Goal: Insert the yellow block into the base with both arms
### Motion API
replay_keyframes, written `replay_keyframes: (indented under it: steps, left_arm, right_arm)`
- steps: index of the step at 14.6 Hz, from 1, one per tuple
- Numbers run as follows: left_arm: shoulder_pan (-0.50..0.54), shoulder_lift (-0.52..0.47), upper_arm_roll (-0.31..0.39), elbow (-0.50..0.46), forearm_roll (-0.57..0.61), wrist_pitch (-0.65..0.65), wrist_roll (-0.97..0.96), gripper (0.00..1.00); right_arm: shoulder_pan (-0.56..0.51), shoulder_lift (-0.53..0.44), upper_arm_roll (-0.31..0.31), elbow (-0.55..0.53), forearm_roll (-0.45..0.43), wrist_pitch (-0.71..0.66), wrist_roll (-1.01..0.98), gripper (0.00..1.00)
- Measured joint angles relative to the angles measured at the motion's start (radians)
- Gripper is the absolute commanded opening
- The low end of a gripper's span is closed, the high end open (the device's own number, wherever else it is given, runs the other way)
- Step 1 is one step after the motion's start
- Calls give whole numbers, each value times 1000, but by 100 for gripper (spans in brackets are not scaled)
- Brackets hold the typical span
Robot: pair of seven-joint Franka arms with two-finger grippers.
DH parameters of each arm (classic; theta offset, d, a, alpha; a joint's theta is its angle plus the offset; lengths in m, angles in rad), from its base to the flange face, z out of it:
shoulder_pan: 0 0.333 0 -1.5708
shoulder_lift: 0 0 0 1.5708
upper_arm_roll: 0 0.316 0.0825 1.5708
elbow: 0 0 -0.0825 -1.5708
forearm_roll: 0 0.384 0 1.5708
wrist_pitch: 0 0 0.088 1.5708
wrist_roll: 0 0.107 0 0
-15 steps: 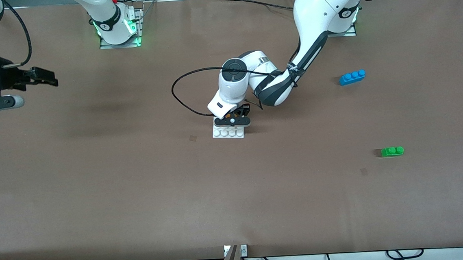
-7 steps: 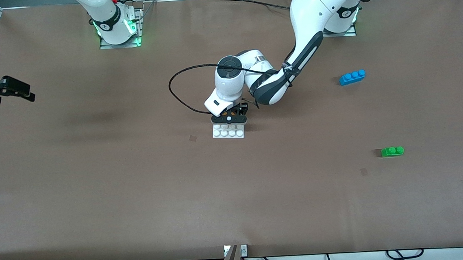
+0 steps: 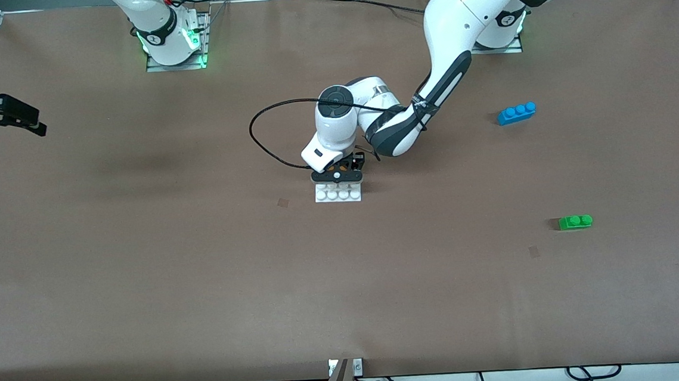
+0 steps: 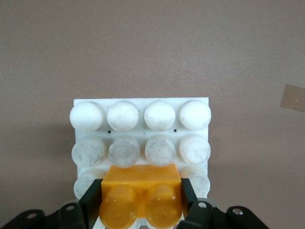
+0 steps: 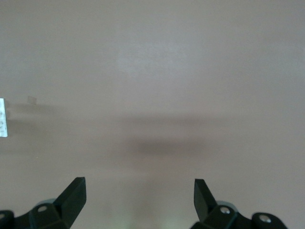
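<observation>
The left gripper (image 4: pixel 141 202) clenches the small yellow plastic two-stud block (image 4: pixel 141 198) between its fingers (image 4: pixel 93 202) on the white studded square base (image 4: pixel 141 125), while the right gripper (image 5: pixel 139 195), fingers released, waits over the bare bench (image 3: pixel 202 272).

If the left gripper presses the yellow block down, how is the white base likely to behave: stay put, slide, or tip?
The base looks like thin, light plastic lying loose on the table, so it may well slide. The yellow block, held by the left gripper, sits over an inner row, so pressing there is unlikely to tip the plate. The right gripper hangs open, away from it, giving no bracing.
</observation>
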Motion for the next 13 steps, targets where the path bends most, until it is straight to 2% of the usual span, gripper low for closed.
replay_keyframes:
  steps: [2,5,8,13]
  left_arm:
    - [3,-1,-8,13,0,-13,-6,100]
    - [34,-19,-47,88,0,-148,-3,100]
    - [140,-61,-106,126,0,-240,90,100]
    - [280,-142,-119,128,0,-371,253,100]
  right_arm:
    - [32,0,-35,-1,0,0,0,100]
    - [46,0,-39,-1,0,0,0,100]
    - [52,2,-39,-2,0,0,0,100]
    - [58,3,-39,-3,0,1,0,100]
